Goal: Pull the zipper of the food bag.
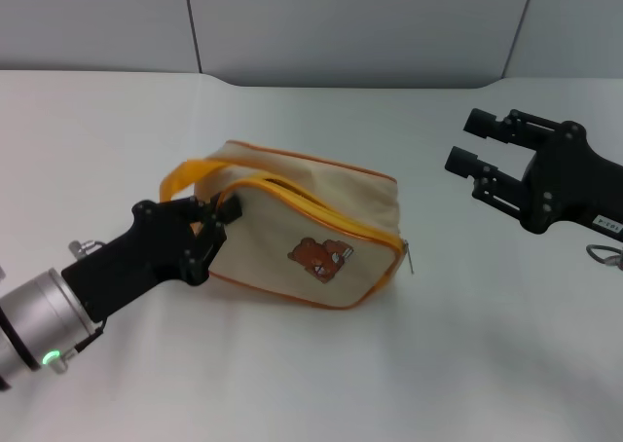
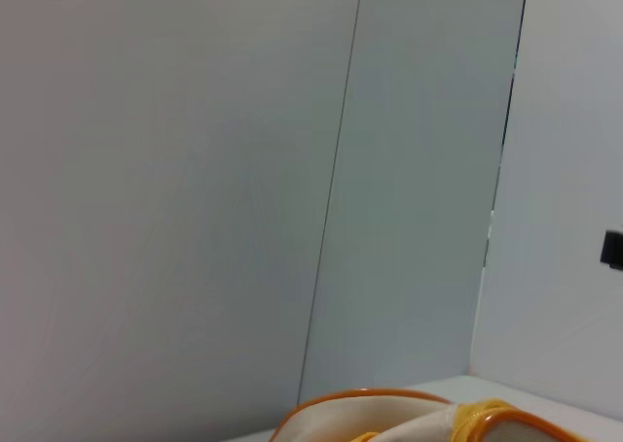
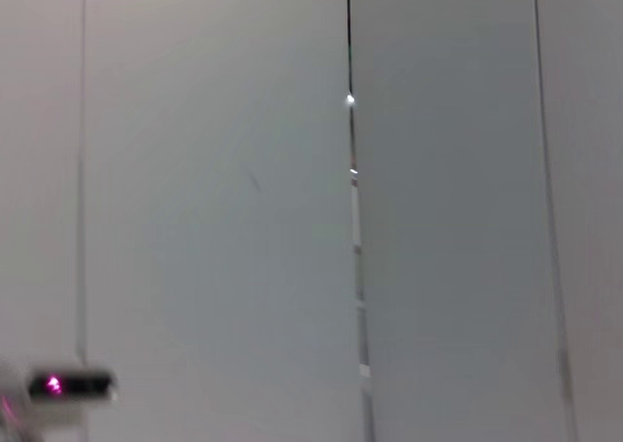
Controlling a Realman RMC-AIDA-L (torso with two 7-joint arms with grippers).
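Observation:
The food bag (image 1: pixel 292 223) lies on the white table (image 1: pixel 311 384) in the head view, bear patch (image 1: pixel 316 257) facing me. Its orange-yellow loop strap (image 1: pixel 190 174) is at its left end. The zipper pull (image 1: pixel 410 258), small and silver, hangs at the bag's right end. A dark gap shows along the zip track near the top. My left gripper (image 1: pixel 212 230) is closed on the bag's left end, just below the strap. My right gripper (image 1: pixel 471 142) is open and empty, above the table to the right of the bag, clear of the zipper. The bag's top (image 2: pixel 389 418) shows in the left wrist view.
Grey wall panels (image 1: pixel 350 23) stand behind the table. The right wrist view shows only wall panels (image 3: pixel 214 208) and a small magenta light (image 3: pixel 54 386). A dark bit of the right gripper (image 2: pixel 613 249) shows in the left wrist view.

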